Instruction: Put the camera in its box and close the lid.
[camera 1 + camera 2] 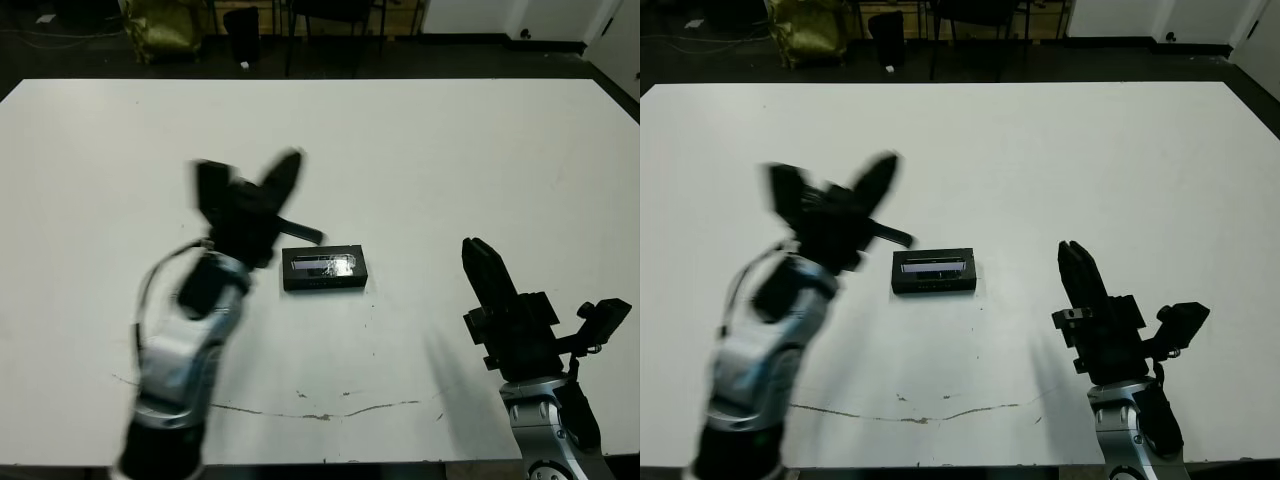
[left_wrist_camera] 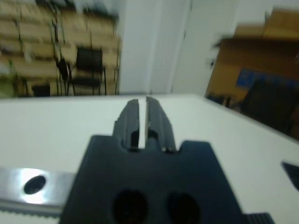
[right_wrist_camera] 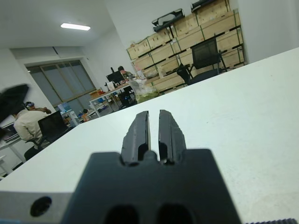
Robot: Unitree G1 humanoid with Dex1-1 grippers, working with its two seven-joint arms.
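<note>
1. The flat black rectangular lid with its grey glossy strip [image 1: 324, 268] sits on the small black box on the white table [image 1: 450, 160]; I cannot see the camera.
2. My left gripper [image 1: 250, 185] hovers blurred just left of the lid, fingers nearly together.
3. My right gripper [image 1: 1078, 268] is raised right of the lid, fingers nearly together and empty.

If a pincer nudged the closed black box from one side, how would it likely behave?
The box lies flat and low on the table, so it would probably slide, not tip or roll. Its straight edges suggest it is rigid. The glossy lid strip may be slippery.
</note>
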